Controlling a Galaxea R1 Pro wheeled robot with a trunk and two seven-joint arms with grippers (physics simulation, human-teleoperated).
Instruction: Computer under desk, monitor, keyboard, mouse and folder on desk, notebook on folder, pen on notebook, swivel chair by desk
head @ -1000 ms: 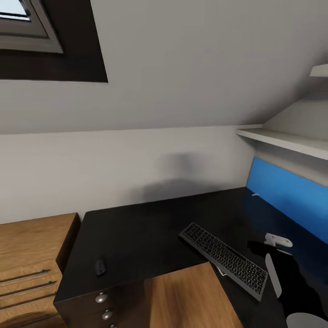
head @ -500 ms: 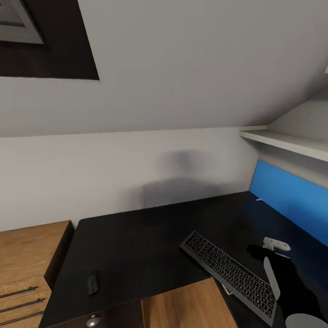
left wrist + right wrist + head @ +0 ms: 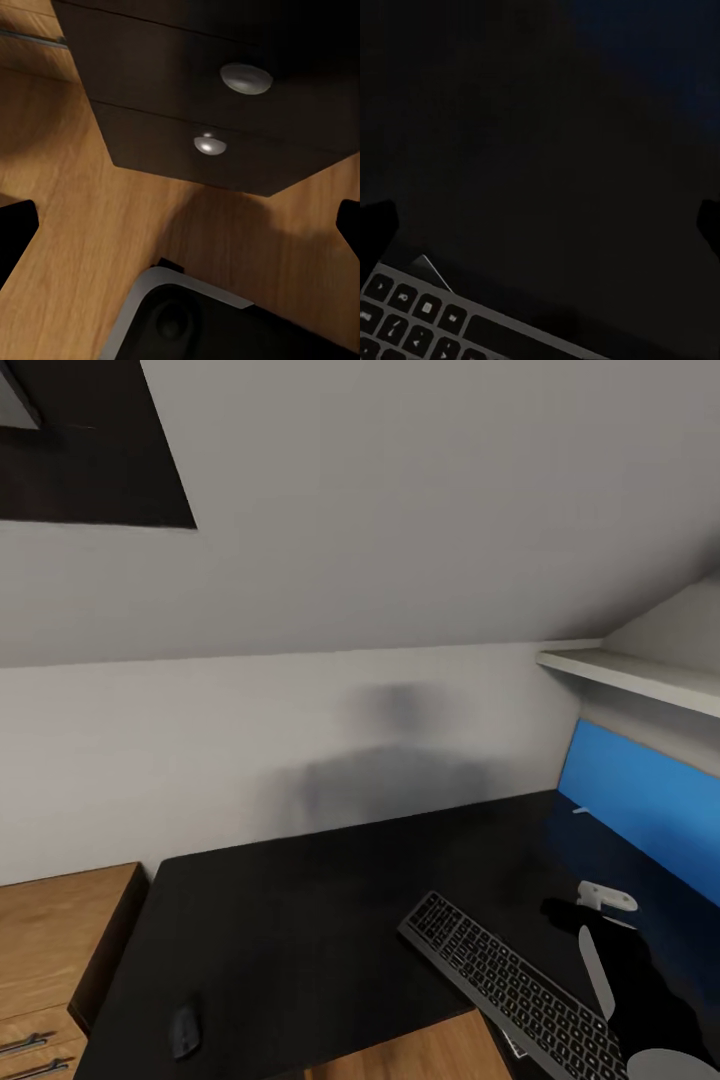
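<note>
Head camera moved forward; no shift of keyboard [image 3: 515,988] or mouse [image 3: 184,1031].

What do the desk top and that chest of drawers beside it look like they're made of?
The desk top looks like a glossy black laminate or lacquer: it faintly mirrors the blue wall panel. The chest of drawers looks like light, matte wood or veneer, with visible grain. Being a render, neither is certain.

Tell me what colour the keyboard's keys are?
Black keys in a silver-grey frame; the keyboard shows best in the head view.
</note>
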